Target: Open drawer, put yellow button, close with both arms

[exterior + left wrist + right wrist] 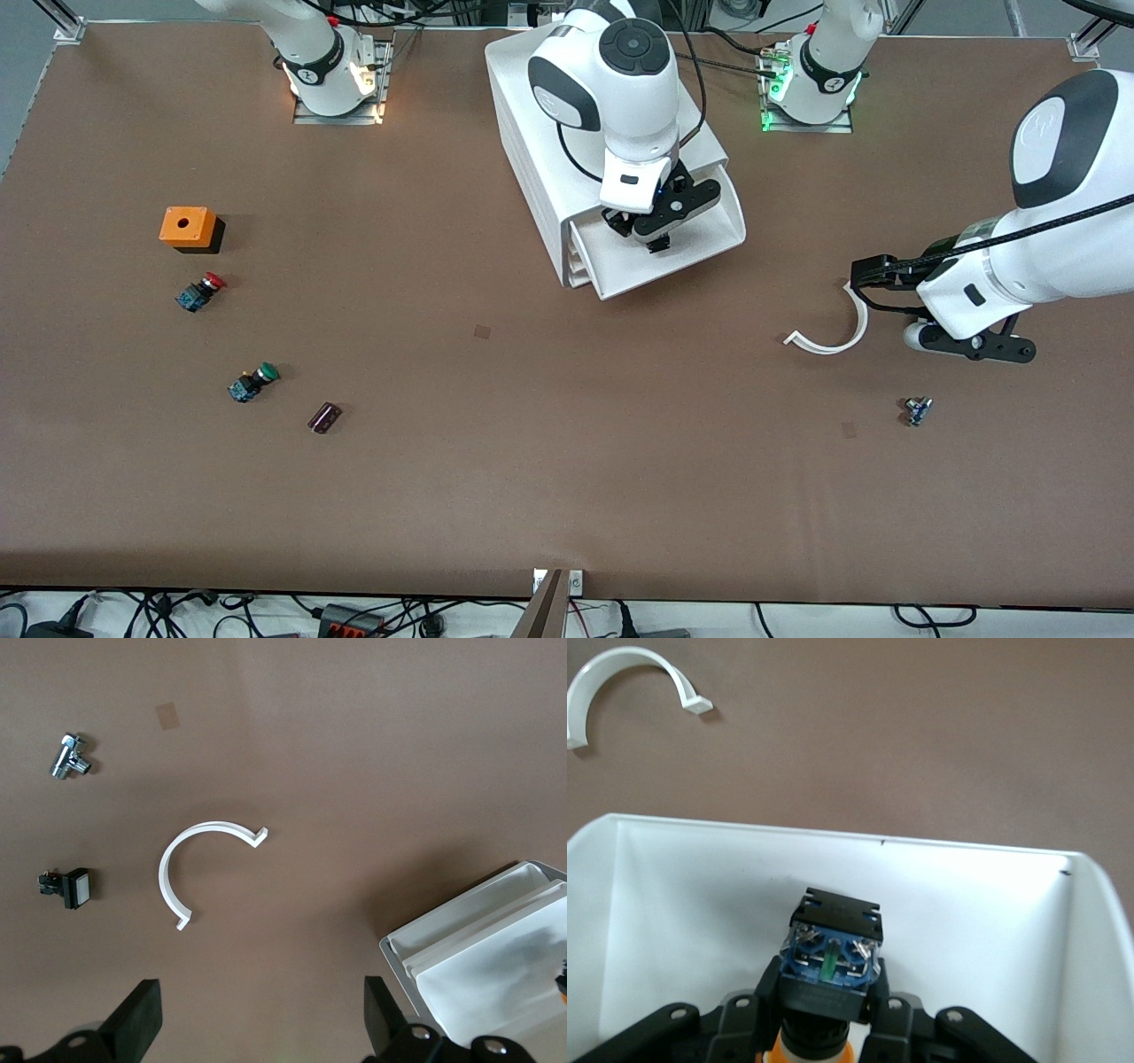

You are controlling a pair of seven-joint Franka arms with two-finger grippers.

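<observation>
White plastic drawer [673, 252] stands pulled out of the cabinet [540, 151], right gripper [660, 226] over it. Left gripper [261, 1028] waits spread wide above the bench [354, 744]. Right wrist view: the yellow button [831, 961] is pinched over the tray; lower, then release gently.
</observation>
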